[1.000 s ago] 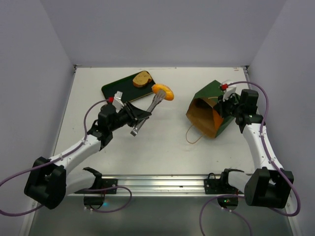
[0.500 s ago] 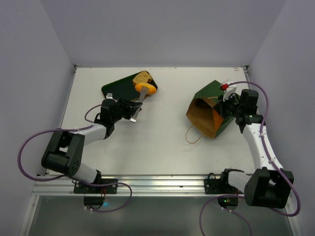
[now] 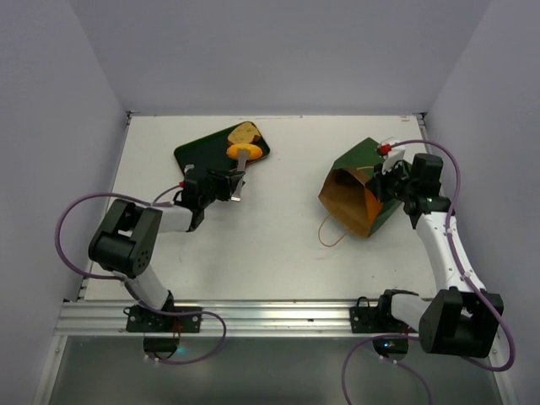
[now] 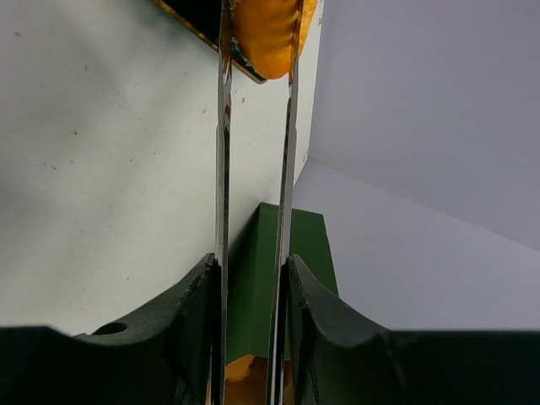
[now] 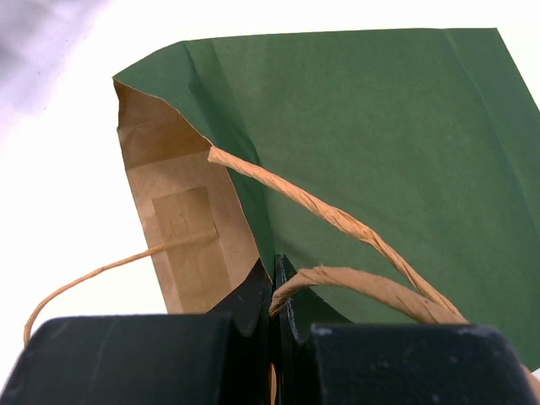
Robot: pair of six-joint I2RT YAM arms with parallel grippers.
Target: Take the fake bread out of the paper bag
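Observation:
My left gripper (image 3: 240, 159) is shut on metal tongs that hold an orange-yellow roll of fake bread (image 3: 236, 150) over the far right end of the dark green flat tray (image 3: 198, 154). The left wrist view shows the roll (image 4: 268, 42) pinched between the two long arms of the tongs, at the tray's edge. A tan and brown slice (image 3: 247, 132) lies on the tray just beyond the roll. The paper bag (image 3: 359, 190) lies tilted at the right with its brown mouth facing front left. My right gripper (image 5: 277, 272) is shut on the bag's rim (image 5: 253, 211) beside a string handle.
A loose string handle (image 3: 331, 232) trails on the table in front of the bag's mouth. The bag also shows far off in the left wrist view (image 4: 295, 253). Grey walls close in the table at the back and both sides.
My left gripper has carried the orange roll from just right of the tray back and left onto the tray's end, the arm folding in. The right arm and the bag have not moved.

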